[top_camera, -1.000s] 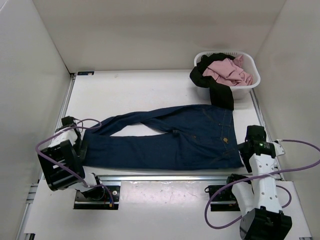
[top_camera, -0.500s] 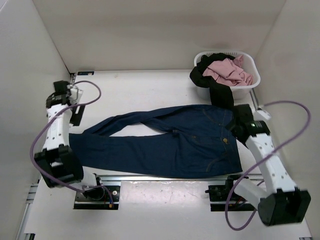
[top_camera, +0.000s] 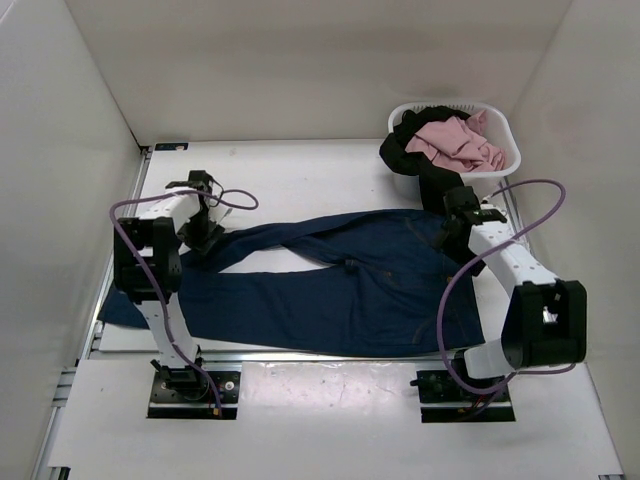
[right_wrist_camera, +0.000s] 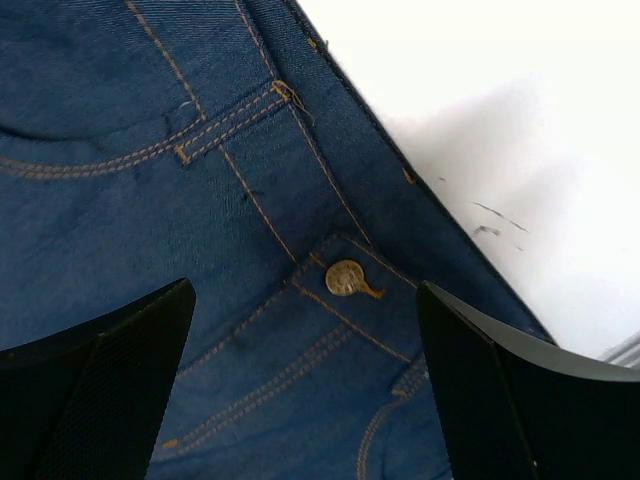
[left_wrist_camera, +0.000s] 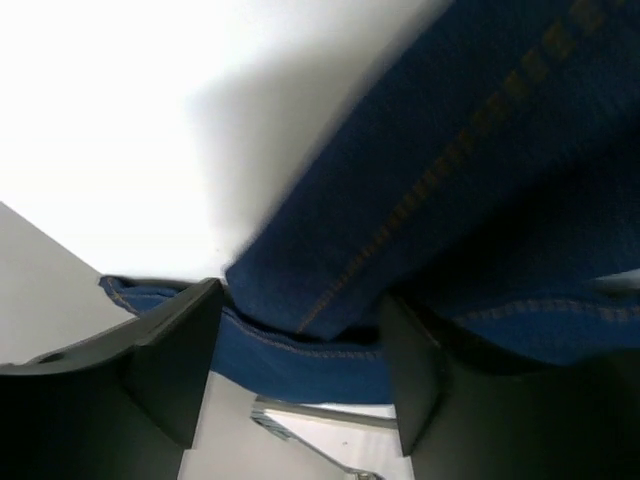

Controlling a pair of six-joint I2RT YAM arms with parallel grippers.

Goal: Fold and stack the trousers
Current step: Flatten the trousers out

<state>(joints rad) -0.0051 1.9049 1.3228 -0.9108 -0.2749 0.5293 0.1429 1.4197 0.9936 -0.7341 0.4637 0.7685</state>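
Observation:
The trousers (top_camera: 340, 290) lie flat on the white table, waist to the right, two legs running left. My left gripper (top_camera: 203, 238) is at the end of the far leg. In the left wrist view its jaws (left_wrist_camera: 300, 305) stand apart with the leg's stitched hem (left_wrist_camera: 330, 330) between the fingers, not pinched. My right gripper (top_camera: 452, 228) is over the far corner of the waist. The right wrist view shows it (right_wrist_camera: 305, 290) open just above the denim, the brass button (right_wrist_camera: 346, 277) between its fingers.
A white laundry basket (top_camera: 505, 130) stands at the back right with a pink garment (top_camera: 455, 145) in it. A black garment (top_camera: 435, 180) hangs over its rim down to the trousers' waist. White walls close in three sides. A metal rail (top_camera: 320, 355) runs along the near edge.
Both arms swung from the near side to the trousers' far edge: the left to the far leg's end, the right to the waist corner. The left jaws narrowed around the hem.

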